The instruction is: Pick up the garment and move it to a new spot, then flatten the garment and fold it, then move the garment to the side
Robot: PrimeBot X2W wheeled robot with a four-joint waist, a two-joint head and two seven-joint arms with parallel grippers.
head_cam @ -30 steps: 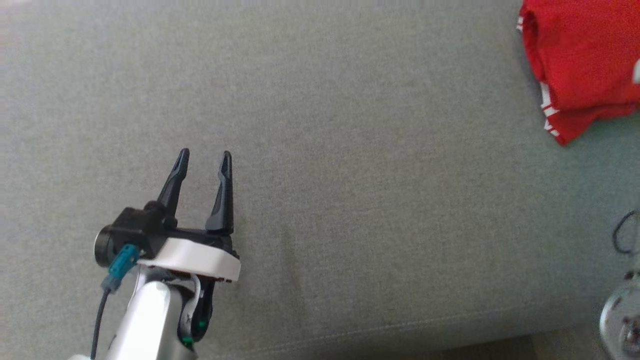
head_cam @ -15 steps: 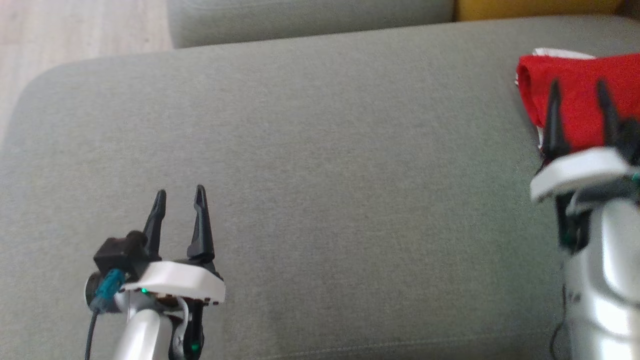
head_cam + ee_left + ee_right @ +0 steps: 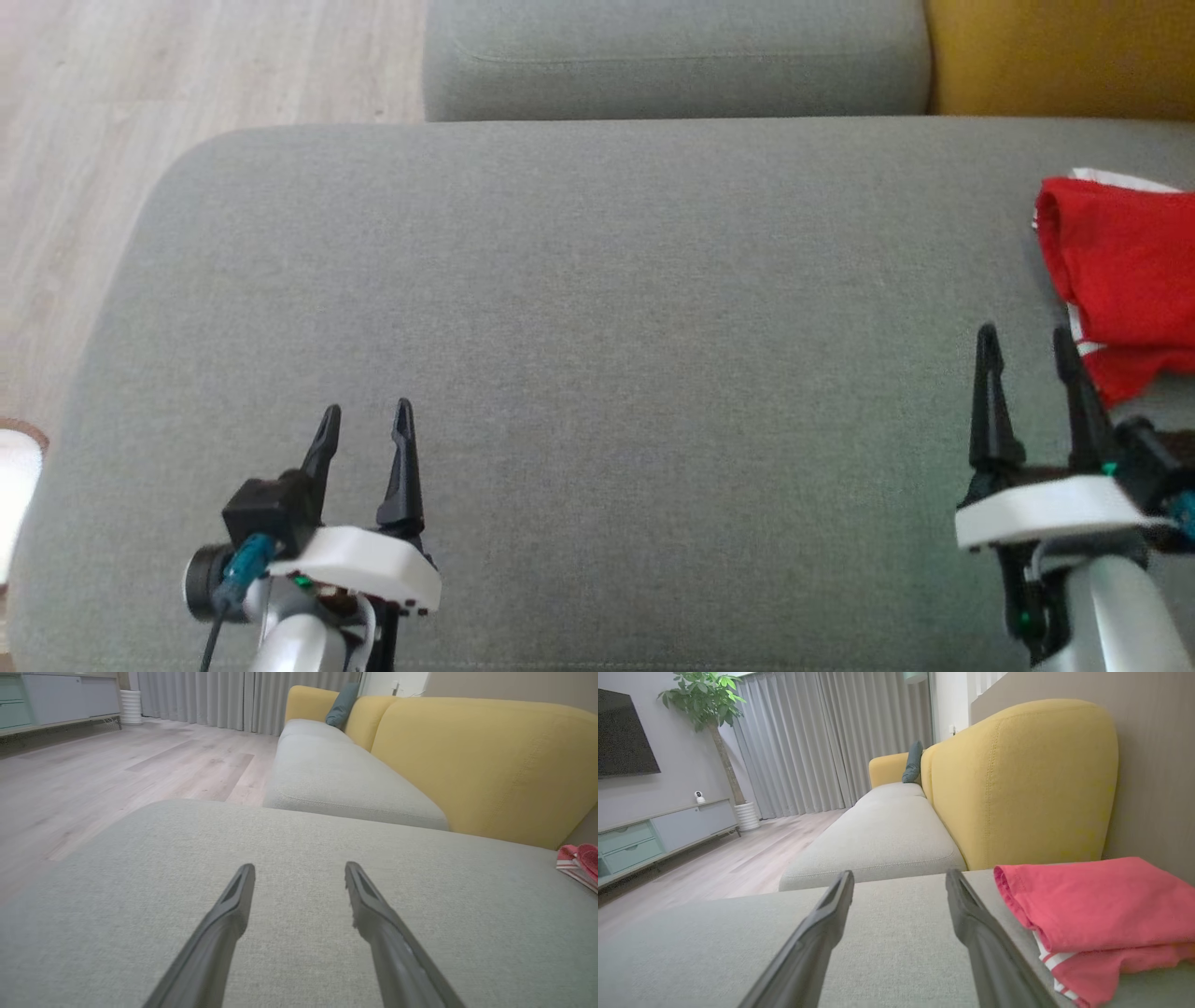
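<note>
On the grey fabric cushion (image 3: 597,327), the folded red cloth garment (image 3: 1120,271) (judged soft, light) is best pinched at its fold; left gripper (image 3: 367,408) and right gripper (image 3: 1024,330) are spread, empty.

A big grey cushion (image 3: 597,280) lies just before the sofa (image 3: 672,65). Wooden floor (image 3: 140,75) lies beside the sofa, with curtains (image 3: 808,742) beyond.

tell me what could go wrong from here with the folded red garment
1. The open right claw sits close beside the folded red garment; a sideways move could snag it and undo the fold.
2. A white-striped hem sticks out under the top layer, so the stack may be loose and could slip open if nudged.
</note>
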